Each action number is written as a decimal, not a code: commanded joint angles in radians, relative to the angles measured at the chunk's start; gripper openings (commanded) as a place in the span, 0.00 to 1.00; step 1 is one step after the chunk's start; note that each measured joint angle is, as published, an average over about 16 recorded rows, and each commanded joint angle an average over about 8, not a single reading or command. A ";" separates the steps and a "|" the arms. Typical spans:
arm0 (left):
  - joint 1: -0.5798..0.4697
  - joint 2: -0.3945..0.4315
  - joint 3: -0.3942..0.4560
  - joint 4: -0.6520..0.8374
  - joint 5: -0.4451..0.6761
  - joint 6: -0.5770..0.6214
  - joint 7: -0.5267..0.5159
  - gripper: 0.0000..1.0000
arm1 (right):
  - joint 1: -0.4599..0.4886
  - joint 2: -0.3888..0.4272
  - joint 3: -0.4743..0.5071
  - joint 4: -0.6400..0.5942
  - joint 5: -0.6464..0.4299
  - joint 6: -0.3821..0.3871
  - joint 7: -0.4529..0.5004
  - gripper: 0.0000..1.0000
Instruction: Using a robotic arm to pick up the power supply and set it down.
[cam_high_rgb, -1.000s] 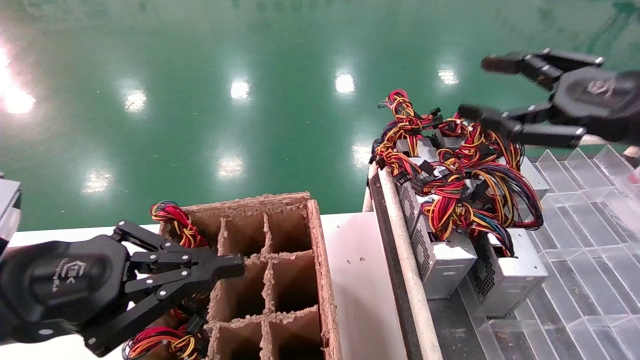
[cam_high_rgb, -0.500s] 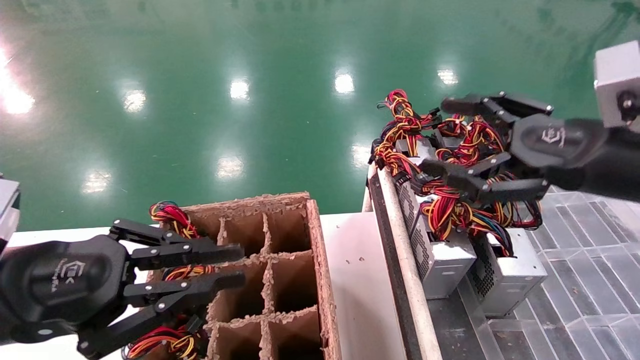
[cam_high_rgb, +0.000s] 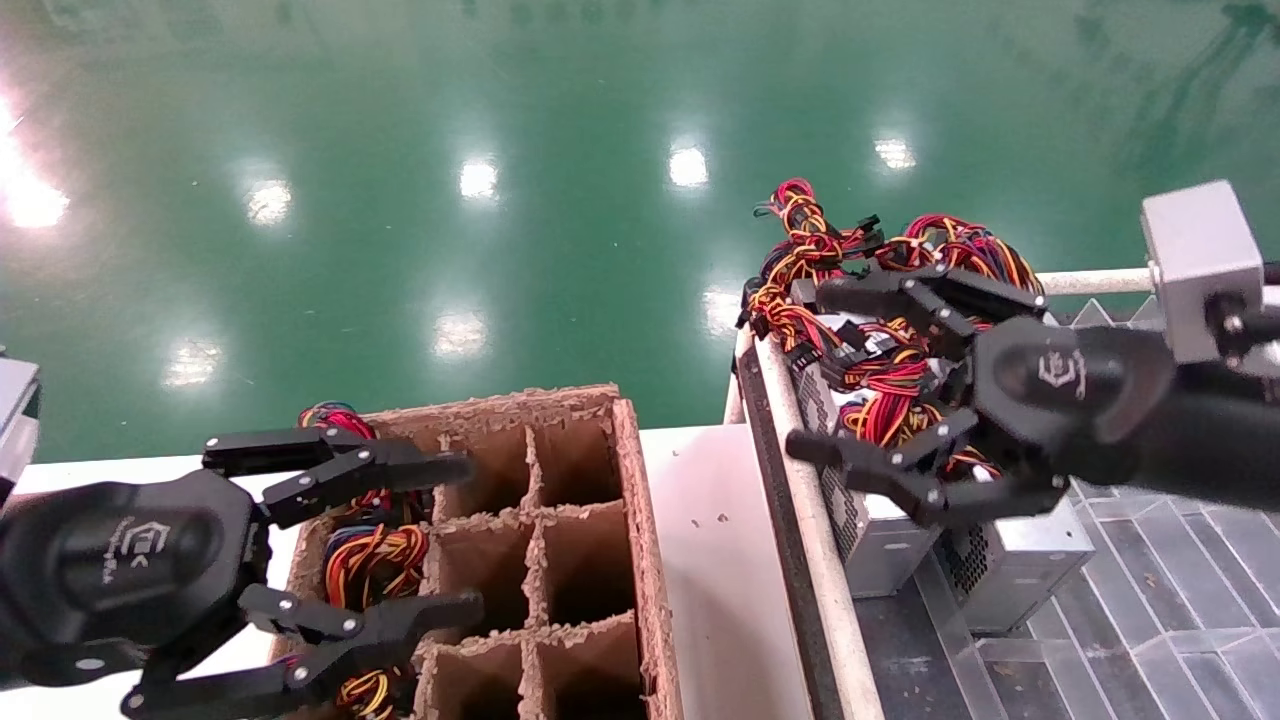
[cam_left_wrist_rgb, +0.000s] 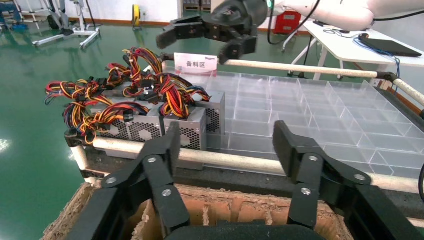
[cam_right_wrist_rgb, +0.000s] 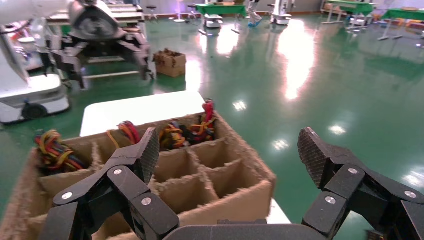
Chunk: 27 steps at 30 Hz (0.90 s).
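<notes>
My right gripper (cam_high_rgb: 840, 370) is wide open and holds nothing; it hangs over the cable bundles (cam_high_rgb: 900, 300) of the power supplies (cam_high_rgb: 880, 530), which stand in a row at the left edge of the clear divided tray (cam_high_rgb: 1150, 600), directly below the claw. My left gripper (cam_high_rgb: 440, 535), only partly open and also empty, is over the cardboard divider box (cam_high_rgb: 640, 520), where the left cells hold cabled units and the middle and right cells look empty.

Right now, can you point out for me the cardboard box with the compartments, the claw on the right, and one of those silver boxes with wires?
cardboard box (cam_high_rgb: 632, 520), head view, on its right wall.
right claw (cam_high_rgb: 850, 372), head view, midway between its open fingertips.
power supply (cam_high_rgb: 1030, 545), head view, on its silver top face.
</notes>
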 joint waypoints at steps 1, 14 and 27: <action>0.000 0.000 0.000 0.000 0.000 0.000 0.000 1.00 | -0.032 0.004 0.024 0.040 0.001 0.003 0.017 1.00; 0.000 0.000 0.000 0.000 0.000 0.000 0.000 1.00 | -0.240 0.028 0.183 0.303 0.009 0.026 0.129 1.00; 0.000 0.000 0.000 0.000 0.000 0.000 0.000 1.00 | -0.350 0.042 0.267 0.441 0.014 0.038 0.182 1.00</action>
